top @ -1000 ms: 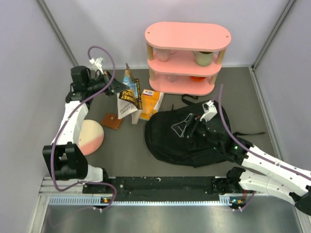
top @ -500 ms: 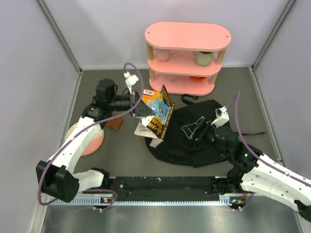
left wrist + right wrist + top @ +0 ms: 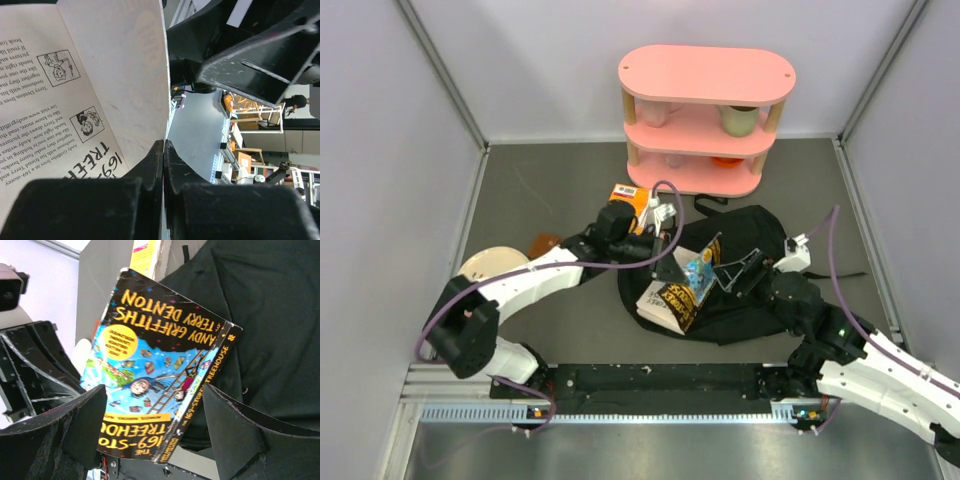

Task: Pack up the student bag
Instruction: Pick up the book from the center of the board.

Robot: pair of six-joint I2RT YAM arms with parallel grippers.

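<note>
Far left on the grey table [image 3: 570, 320] lies a round pink-and-cream dish [image 3: 485, 266]. Toward the middle, the left gripper [image 3: 672, 266] is clenched on the edge of a paperback, "The 169-Storey Treehouse" [image 3: 682, 290]. It holds the book tilted over the black student bag [image 3: 745, 318], which lies in front of the pink shelf [image 3: 705, 75]. Right of the book, the right gripper [image 3: 155, 390] is spread wide, facing the cover.
</note>
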